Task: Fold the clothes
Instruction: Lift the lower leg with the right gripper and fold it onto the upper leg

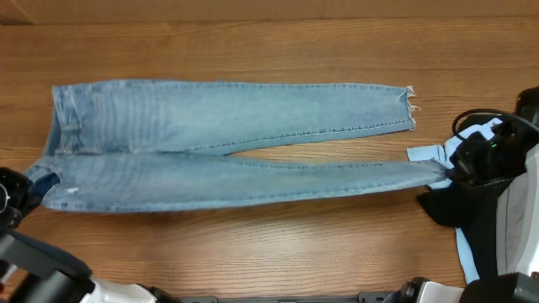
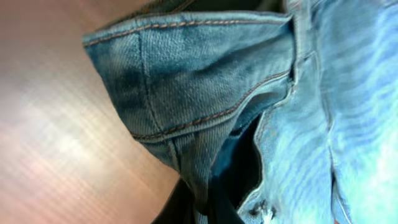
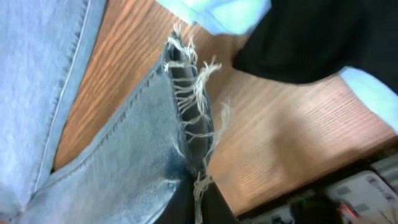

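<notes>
Clenching the jeans [image 1: 210, 118] — left jaws on waistband [image 2: 186, 25], right jaws on frayed hem [image 3: 193, 106] — both visible from overhead.

Wooden table [image 1: 253, 50], black garment [image 1: 440, 207] near its right edge, pale blue cloth [image 1: 466, 252] touching it.

Jeans [image 1: 210, 118] outstretched across wooden table [image 1: 253, 248]

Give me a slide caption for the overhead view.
Jeans lengthwise on table; left end effector grips waistband, right end effector grips hem.
</notes>
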